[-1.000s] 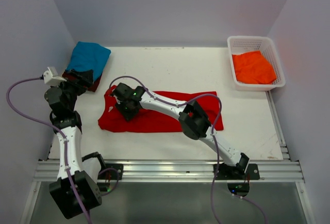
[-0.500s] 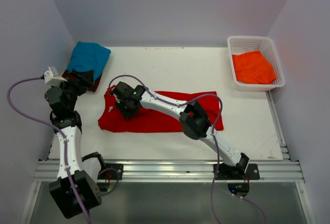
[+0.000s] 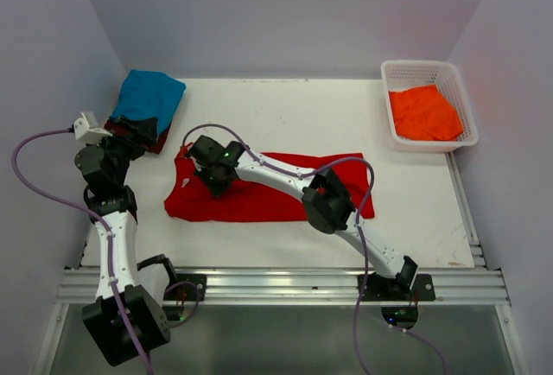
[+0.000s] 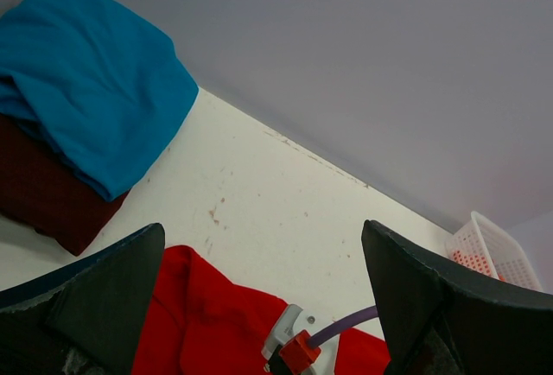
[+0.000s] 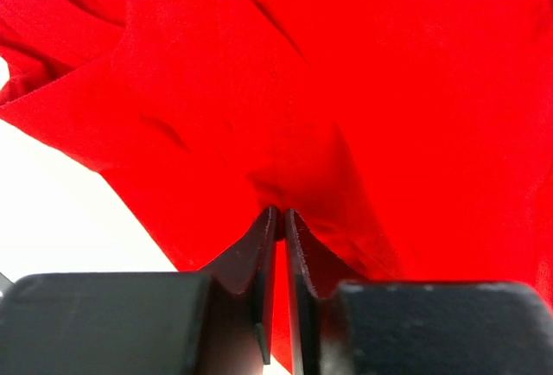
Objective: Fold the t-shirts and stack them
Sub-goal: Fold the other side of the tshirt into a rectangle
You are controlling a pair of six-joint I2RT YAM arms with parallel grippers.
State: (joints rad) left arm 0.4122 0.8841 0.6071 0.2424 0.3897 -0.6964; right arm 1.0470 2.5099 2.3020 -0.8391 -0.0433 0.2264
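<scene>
Cloth of the red t-shirt [image 5: 363,90] puckers, pinched by the right hand [image 5: 278,218].

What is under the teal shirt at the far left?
A folded dark maroon shirt, only its near edge showing past the teal shirt. Anything beneath it is covered.

Bright, even, diffuse light falls from above. The top view is sharp: the white table [image 3: 285,107] shows no glare, only thin soft shadows under the arms [image 3: 276,172]. In the left wrist view the black fingers [image 4: 95,306] of the left gripper [image 4: 259,228] look soft at the bottom edge. In the right wrist view the bright red cloth t-shirt [image 5: 389,90] is oversaturated, its folds faint, and the table burns out white.
</scene>
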